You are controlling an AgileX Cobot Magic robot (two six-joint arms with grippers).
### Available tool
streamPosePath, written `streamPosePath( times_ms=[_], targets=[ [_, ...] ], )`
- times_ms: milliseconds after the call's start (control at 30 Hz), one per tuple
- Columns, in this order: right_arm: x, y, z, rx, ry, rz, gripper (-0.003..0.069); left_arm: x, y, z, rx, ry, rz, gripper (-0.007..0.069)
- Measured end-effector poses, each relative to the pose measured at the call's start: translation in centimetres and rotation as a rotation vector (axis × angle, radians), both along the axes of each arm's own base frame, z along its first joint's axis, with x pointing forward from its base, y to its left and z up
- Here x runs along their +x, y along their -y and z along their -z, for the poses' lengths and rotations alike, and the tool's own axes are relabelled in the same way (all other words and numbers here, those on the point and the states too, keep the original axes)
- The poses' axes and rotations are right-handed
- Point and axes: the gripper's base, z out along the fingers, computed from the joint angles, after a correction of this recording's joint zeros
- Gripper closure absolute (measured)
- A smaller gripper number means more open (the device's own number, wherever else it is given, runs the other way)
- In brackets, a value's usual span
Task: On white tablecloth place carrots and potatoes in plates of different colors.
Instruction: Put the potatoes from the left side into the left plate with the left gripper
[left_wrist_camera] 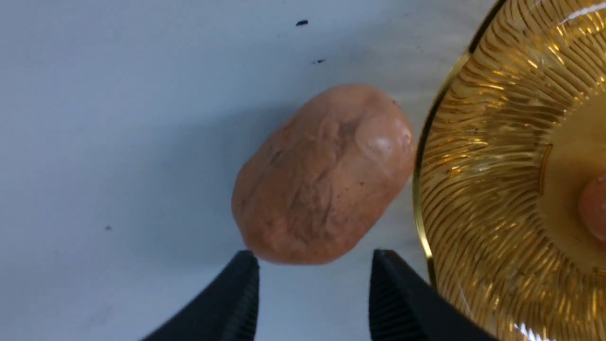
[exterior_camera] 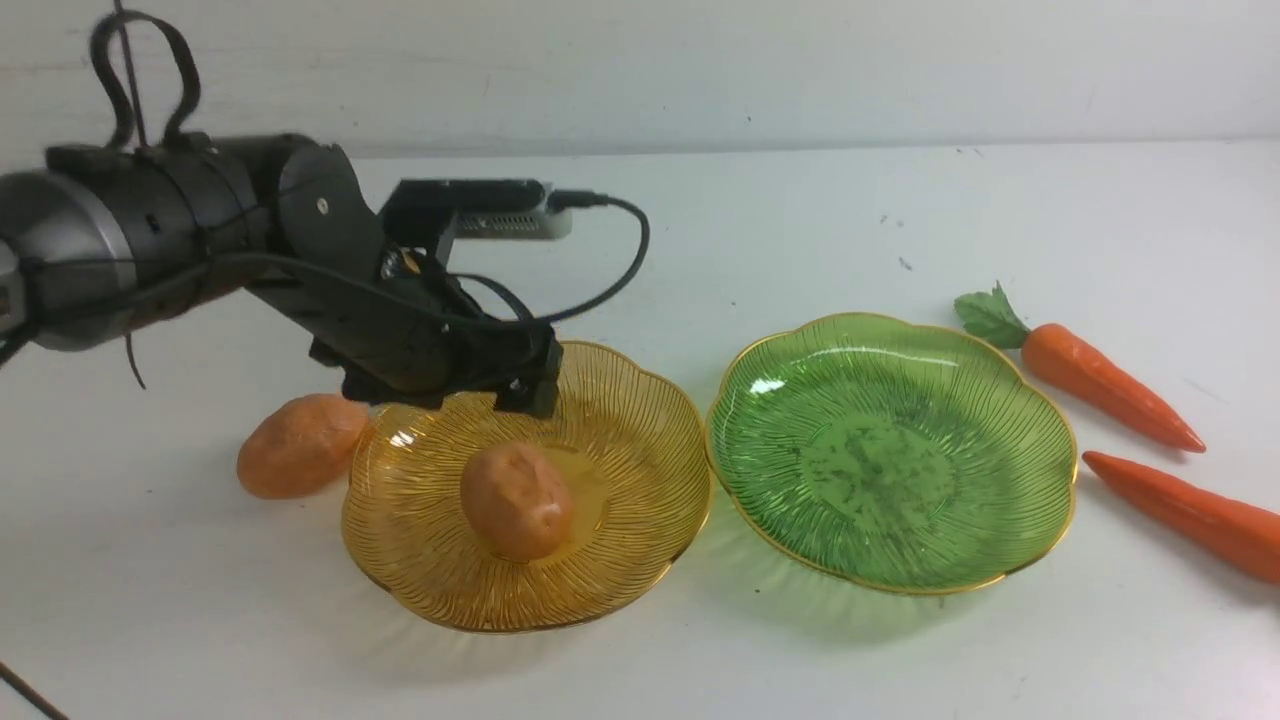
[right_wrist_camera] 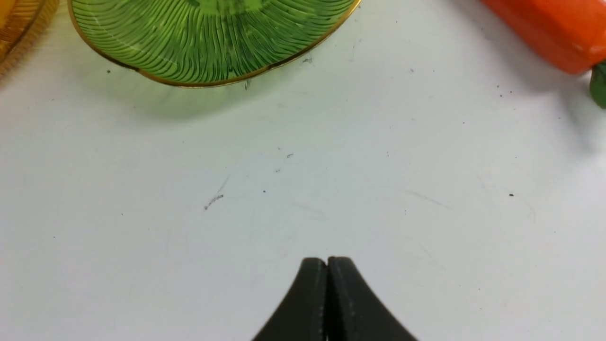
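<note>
Left claw (left_wrist_camera: 315, 265) spread, tips well above loose potato (left_wrist_camera: 322, 175), which lies on white tablecloth (exterior_camera: 800, 220) right beside amber plate (exterior_camera: 640, 470) rim. Second potato (exterior_camera: 516, 500) sits in amber plate. Right claw (right_wrist_camera: 326, 260) pressed together over the cloth near green plate (exterior_camera: 890, 450). Far carrot (exterior_camera: 1100, 385) and near carrot (exterior_camera: 1190, 515) lie on cloth right of green plate

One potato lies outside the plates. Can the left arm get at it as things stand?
Probably yes. The left gripper hangs open well above the loose potato, with nothing between them; only the rim of the amber plate crowds one side of it.
</note>
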Motion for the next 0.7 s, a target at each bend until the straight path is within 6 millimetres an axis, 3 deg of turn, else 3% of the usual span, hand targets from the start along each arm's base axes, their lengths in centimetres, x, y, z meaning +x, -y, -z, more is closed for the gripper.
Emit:
streamPosePath(
  times_ms=[100, 233, 533, 700],
  targets=[
    [0.0, 0.0, 0.0, 0.0, 0.0, 0.0, 0.0674, 0.6, 0.2, 1.7, 0.026, -0.033, 0.093, 0.0155],
    [0.0, 0.0, 0.0, 0.0, 0.0, 0.0, 0.0674, 1.2, 0.4, 3.8, 0.053, -0.075, 0.204, 0.0032],
    [0.0, 0.0, 0.0, 0.0, 0.0, 0.0, 0.0674, 2.0, 0.4, 6.3, 0.06, -0.114, 0.24, 0.0007],
    [0.0, 0.0, 0.0, 0.003, 0.0, 0.0, 0.0674, 2.2, 0.3, 7.5, 0.075, -0.142, 0.254, 0.0047]
  ],
)
